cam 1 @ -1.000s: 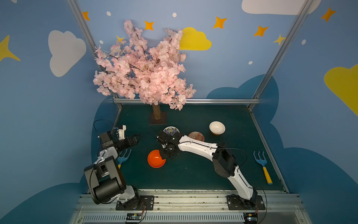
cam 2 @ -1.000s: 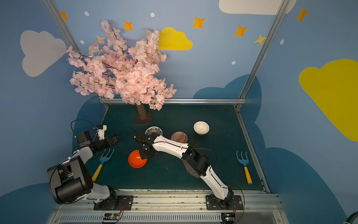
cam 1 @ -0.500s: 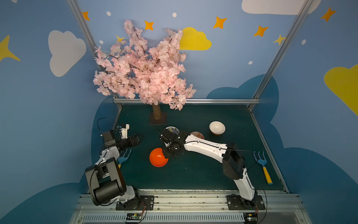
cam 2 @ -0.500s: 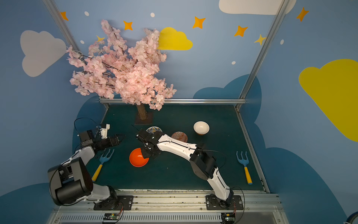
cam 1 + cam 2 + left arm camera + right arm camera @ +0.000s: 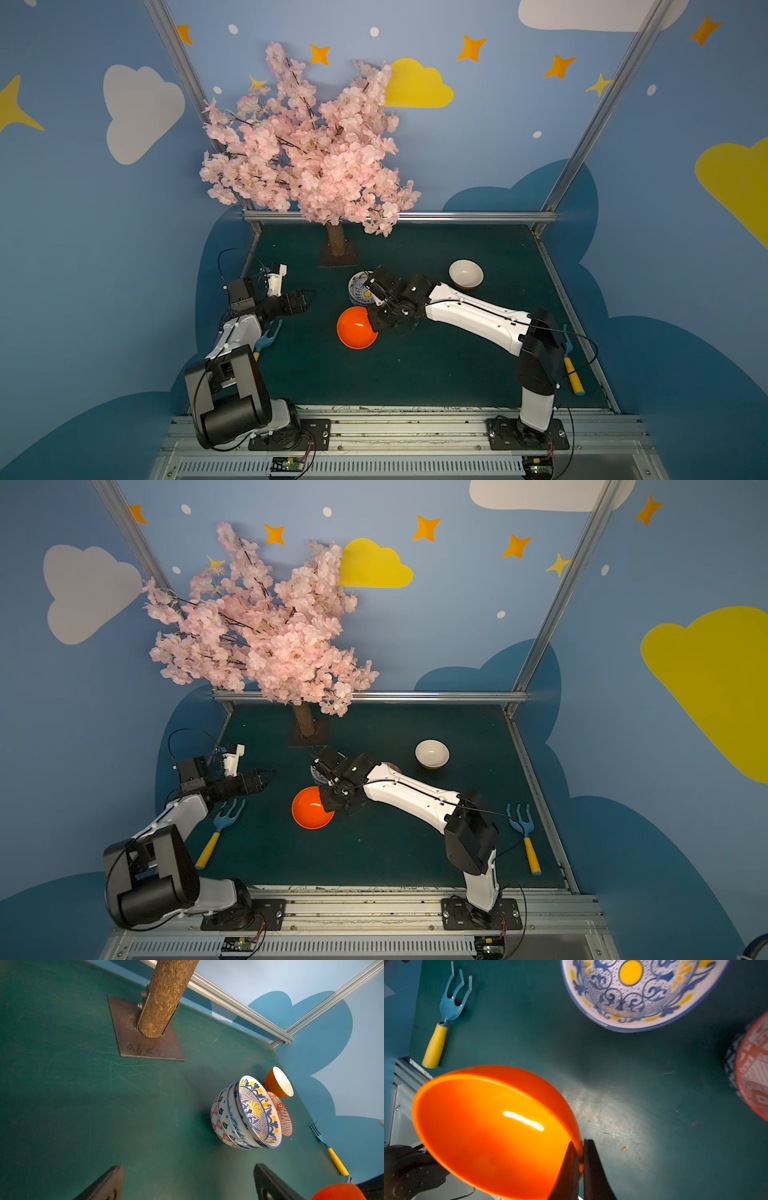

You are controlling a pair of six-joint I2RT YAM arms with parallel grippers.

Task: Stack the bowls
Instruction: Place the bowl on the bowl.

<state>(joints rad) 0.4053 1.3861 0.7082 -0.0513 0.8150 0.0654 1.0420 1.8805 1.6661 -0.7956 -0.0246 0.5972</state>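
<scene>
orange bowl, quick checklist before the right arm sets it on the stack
1. Right tool pinching the orange bowl by its rim: ok
2. Orange bowl above the stack: not ok, it is beside the stack in both top views
3. Top bowl of the stack empty: ok
4. Left tool open and apart from the stack: ok
5. Orange bowl lifted clear of the table: cannot tell
</scene>
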